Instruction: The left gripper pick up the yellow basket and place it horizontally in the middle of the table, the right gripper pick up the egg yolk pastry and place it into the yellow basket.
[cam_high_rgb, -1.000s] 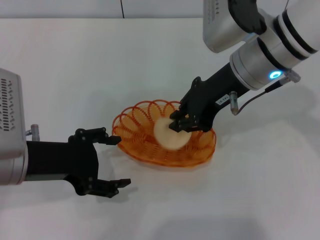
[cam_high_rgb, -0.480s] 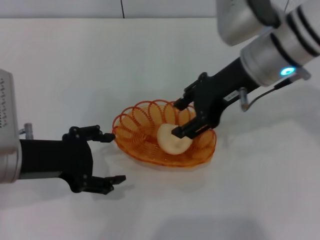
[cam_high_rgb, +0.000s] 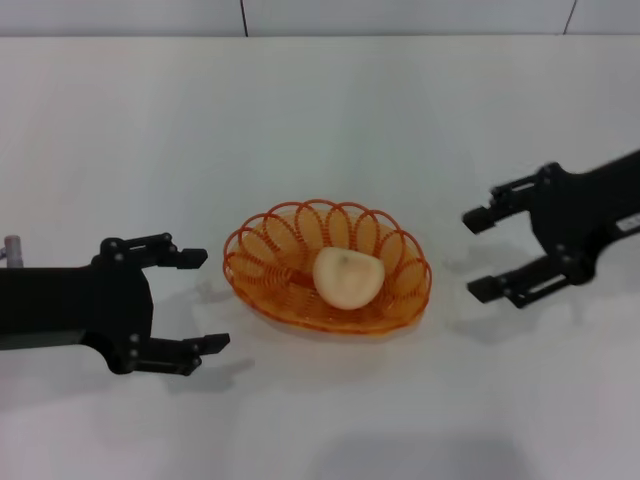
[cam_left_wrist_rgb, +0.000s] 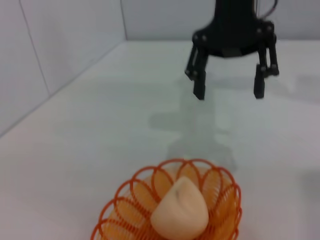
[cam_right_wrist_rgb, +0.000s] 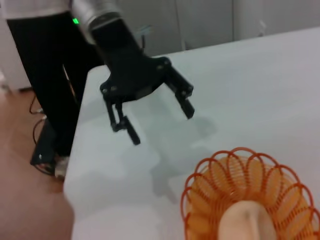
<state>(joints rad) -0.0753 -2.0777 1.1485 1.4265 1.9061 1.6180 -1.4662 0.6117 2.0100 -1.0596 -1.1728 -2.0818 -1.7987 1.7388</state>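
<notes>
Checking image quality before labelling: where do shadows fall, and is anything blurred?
Head view: soft shadows on the table beneath both open grippers, left and right; basket sharp. Left wrist view: pastry slightly soft. Right wrist view: pastry blurred at the edge.

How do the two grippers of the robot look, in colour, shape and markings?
Both are matte black two-jaw claws on black arms. The left gripper has angular linked jaws; the right wrist view shows a silver cylinder with a green light behind it. The right gripper looks the same, with a small white label near the picture's edge.
</notes>
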